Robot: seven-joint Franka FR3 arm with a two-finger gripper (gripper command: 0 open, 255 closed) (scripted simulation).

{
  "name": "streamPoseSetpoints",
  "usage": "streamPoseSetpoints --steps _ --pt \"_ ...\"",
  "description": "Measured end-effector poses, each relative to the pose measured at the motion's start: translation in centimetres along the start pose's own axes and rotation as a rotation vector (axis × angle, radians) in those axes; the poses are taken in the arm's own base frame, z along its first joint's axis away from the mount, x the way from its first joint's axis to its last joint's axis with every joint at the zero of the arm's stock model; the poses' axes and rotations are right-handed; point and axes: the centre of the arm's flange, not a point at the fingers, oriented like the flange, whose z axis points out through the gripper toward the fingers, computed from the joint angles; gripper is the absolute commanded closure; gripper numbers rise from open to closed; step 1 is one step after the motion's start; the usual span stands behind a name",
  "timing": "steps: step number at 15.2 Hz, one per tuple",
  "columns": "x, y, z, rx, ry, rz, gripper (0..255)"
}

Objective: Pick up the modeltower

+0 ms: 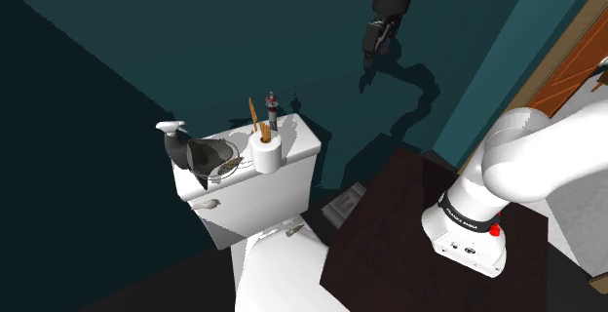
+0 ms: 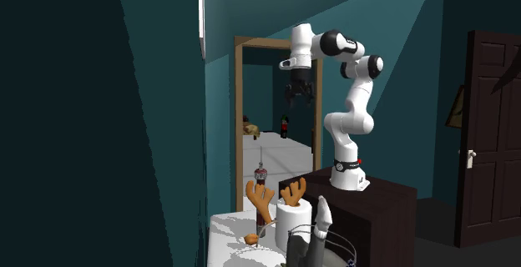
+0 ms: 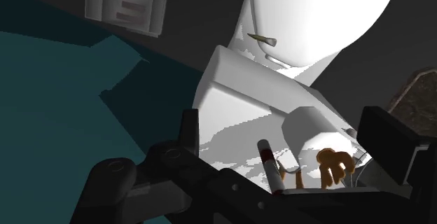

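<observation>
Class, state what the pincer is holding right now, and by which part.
Nothing. The open pincer hangs high above the toilet tank, well clear of the model tower standing on it.

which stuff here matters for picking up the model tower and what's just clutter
For the job:
model tower
gripper, fingers apart, high above it

Lying about:
paper roll
brown antlers
dark bowl
toilet tank beneath them all
</observation>
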Motion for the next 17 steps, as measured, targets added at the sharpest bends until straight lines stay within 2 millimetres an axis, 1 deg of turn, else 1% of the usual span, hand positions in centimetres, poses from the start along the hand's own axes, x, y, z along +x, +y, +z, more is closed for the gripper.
streamPoseSetpoints --steps 1,4,6,9,11,13,15,17 --pt "1.1 -0.1 0.5 0.013 0.005 0.003 0" --pt "3.7 -0.5 3.2 0.054 0.017 0.012 0" --pt "5.8 -0.4 4.5 0.08 0.026 0.018 0" --pt "8.7 -1.1 7.1 0.12 0.038 0.026 0" --pt "10.6 -1.4 8.3 0.147 0.046 0.032 0" --pt "12.3 -1.4 9.8 0.174 0.054 0.039 0" --pt "14.3 -2.1 11.0 0.201 0.063 0.045 0" --pt "16.7 -2.2 12.6 0.227 0.071 0.051 0"
